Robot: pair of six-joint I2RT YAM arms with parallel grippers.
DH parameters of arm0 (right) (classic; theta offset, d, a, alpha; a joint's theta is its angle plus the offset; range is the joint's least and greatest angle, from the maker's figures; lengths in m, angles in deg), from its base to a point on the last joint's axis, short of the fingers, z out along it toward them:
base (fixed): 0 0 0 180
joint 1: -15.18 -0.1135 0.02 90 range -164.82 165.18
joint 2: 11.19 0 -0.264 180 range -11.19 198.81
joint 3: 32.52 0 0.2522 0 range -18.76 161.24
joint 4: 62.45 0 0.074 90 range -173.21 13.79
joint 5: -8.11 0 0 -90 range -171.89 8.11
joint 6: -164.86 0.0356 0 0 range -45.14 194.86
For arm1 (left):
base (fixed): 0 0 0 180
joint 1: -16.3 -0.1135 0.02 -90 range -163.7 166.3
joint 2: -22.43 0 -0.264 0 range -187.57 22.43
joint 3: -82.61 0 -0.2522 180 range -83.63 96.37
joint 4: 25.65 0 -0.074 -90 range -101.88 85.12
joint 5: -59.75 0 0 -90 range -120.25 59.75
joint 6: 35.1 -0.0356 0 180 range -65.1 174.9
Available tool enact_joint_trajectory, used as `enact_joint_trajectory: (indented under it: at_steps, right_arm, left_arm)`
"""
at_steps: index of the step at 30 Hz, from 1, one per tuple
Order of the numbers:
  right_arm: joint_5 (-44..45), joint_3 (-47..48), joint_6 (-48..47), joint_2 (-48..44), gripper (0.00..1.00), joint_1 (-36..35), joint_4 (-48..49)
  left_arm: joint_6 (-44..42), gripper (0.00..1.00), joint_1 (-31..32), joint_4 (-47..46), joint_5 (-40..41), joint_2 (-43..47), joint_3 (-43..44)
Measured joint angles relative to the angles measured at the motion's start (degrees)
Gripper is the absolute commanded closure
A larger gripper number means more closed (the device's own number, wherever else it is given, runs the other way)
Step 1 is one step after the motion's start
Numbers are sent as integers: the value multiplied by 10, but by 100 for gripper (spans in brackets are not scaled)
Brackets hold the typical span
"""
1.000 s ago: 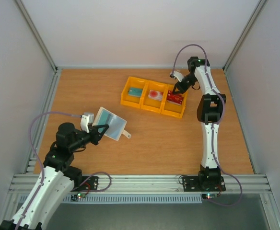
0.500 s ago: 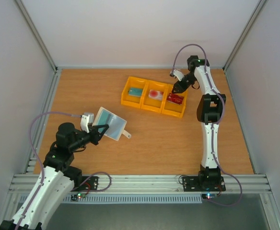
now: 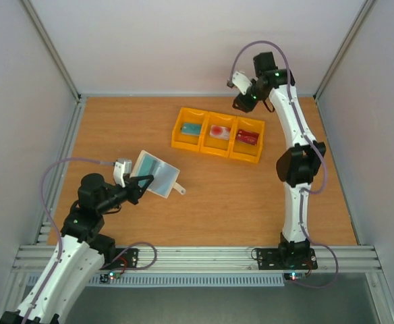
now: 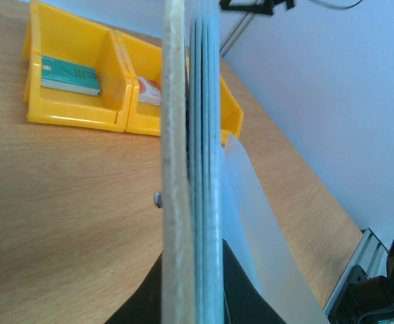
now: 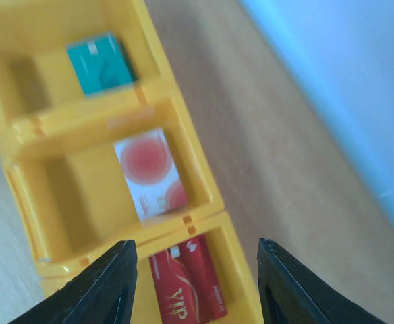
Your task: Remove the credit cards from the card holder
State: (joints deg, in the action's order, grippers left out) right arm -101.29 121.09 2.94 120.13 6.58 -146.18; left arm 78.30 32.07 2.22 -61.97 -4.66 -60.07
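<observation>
Yellow tray (image 5: 82, 120); teal card (image 5: 101, 63)

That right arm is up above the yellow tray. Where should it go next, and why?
The right hand is open and empty, and the tray already holds a teal card, a pink card and a red card, one per bin. So it should probably swing toward the holder gripped by the left hand. Whether another card remains inside, I cannot tell.

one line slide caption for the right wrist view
Open right gripper above a yellow three-compartment plastic tray holding a teal card, a pinkish red-and-white card and a dark red card.
</observation>
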Motion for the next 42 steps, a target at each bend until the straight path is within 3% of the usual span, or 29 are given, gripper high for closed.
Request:
enact_joint_trajectory:
  at_steps: [2, 3, 4, 5, 9, 15, 20, 23, 30, 37, 39, 42]
  right_arm:
    - [22, -7, 7, -52, 34, -27, 15]
    - [33, -9, 18, -83, 10, -44, 27]
    - [35, -10, 33, -105, 3, -54, 34]
    - [28, -12, 50, -130, 2, -67, 43]
    - [-72, -70, 142, -245, 2, -78, 130]
    - [-161, -301, 366, -451, 1, -62, 493]
    - [-228, -312, 500, -478, 1, -63, 627]
    - [-236, -346, 542, -503, 2, -89, 640]
    - [-119, -504, 541, -589, 2, -298, 542]
    - [-84, -524, 536, -538, 2, -416, 453]
    - [-94, -528, 537, -525, 10, -422, 445]
    - [-127, -532, 539, -516, 38, -421, 444]
  left_arm:
    - [2, 100, 0, -6, -5, 7, -2]
    - [3, 100, 0, -9, -9, 12, -3]
    - [4, 100, 0, -12, -11, 16, -3]
    - [4, 100, 0, -17, -15, 21, -3]
    - [2, 100, 0, -52, -31, 39, 0]
    - [5, 100, 0, -130, -69, 43, 37]
    - [48, 100, 0, -213, -81, 31, 56]
    - [87, 100, 0, -253, -79, 17, 57]
    - [174, 100, 0, -291, -49, 2, 68]
    - [199, 100, 0, -315, -50, 30, 76]
    - [202, 100, 0, -319, -52, 38, 76]
    - [204, 100, 0, -327, -59, 46, 75]
